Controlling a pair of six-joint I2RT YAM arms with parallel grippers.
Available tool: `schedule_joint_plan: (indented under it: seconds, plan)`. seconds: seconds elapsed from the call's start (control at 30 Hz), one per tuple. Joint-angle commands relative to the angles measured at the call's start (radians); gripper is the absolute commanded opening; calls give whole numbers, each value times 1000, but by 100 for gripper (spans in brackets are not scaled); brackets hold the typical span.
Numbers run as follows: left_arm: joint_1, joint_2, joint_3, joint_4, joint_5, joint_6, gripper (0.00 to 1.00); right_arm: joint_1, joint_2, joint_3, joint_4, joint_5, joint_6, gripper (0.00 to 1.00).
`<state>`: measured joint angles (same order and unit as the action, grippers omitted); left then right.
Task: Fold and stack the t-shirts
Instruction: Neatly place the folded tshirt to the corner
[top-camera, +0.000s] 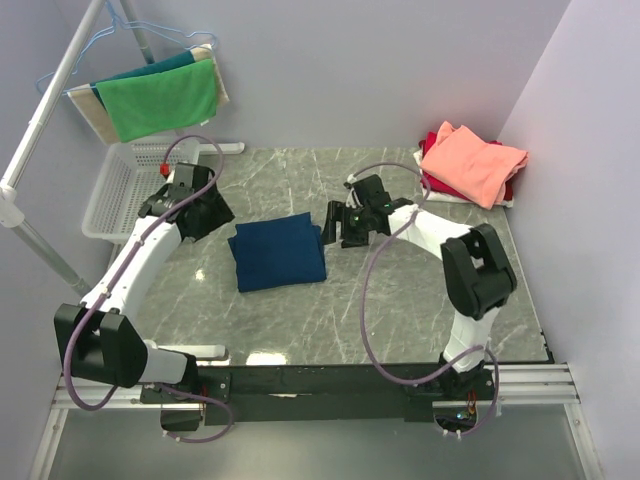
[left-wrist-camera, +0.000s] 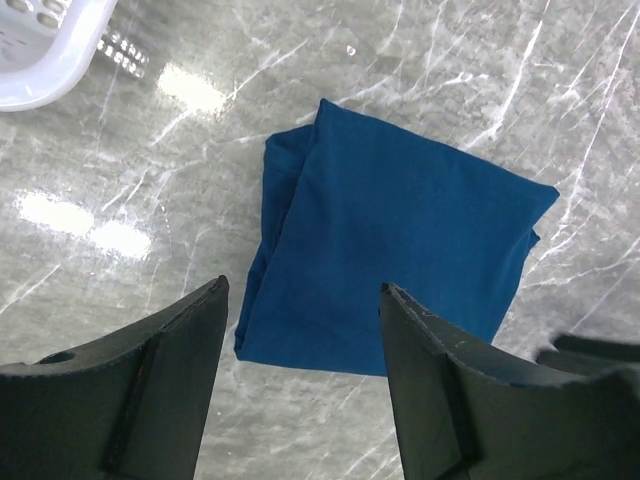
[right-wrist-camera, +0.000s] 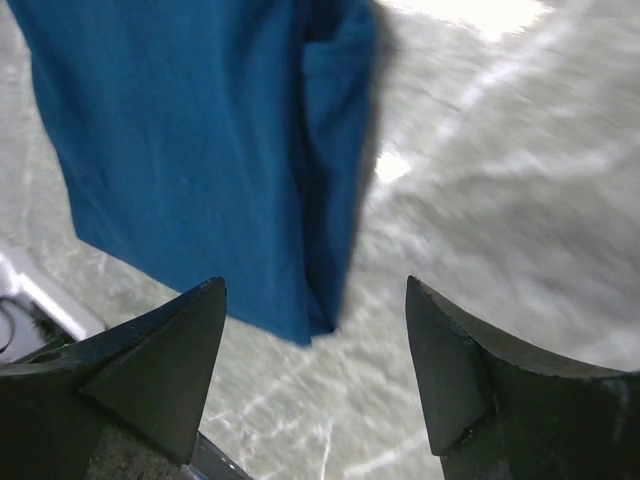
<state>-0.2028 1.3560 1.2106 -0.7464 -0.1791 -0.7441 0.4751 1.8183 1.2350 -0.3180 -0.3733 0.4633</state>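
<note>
A navy-blue t-shirt (top-camera: 279, 251) lies folded into a square in the middle of the marble table; its print is hidden. My left gripper (top-camera: 205, 213) hovers just left of it, open and empty, and the left wrist view shows the folded shirt (left-wrist-camera: 400, 240) beyond the fingertips. On the shirt's right edge my right gripper (top-camera: 335, 224) stands wide open, with the shirt's corner (right-wrist-camera: 200, 150) just ahead of the jaws in the right wrist view. A salmon-pink folded t-shirt (top-camera: 472, 162) lies on a red one (top-camera: 436, 138) at the back right.
A white mesh basket (top-camera: 120, 185) sits at the back left on the table. A green cloth (top-camera: 158, 98) hangs from a hanger on a white rack (top-camera: 40, 120) above it. The walls close in at the back and right.
</note>
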Motion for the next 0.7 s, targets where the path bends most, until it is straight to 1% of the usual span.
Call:
schedule_joint_plan:
  seconds: [0.0, 0.17, 0.33, 0.5, 0.57, 0.67]
  plan:
    - [31, -37, -16, 50, 78, 22, 67, -6, 71, 52, 172, -157, 14, 79]
    - [60, -38, -19, 51, 107, 31, 67, -13, 137, 81, 158, -167, -17, 79]
    - [86, -41, -23, 59, 127, 40, 67, -30, 176, 63, 214, -231, -8, 78]
    - [106, -37, -20, 61, 153, 45, 66, -30, 255, 103, 238, -289, -8, 77]
    - [115, -37, -16, 59, 155, 48, 66, -32, 282, 122, 255, -328, 3, 76]
    - [126, -37, -13, 53, 155, 55, 66, -30, 320, 147, 272, -372, 20, 71]
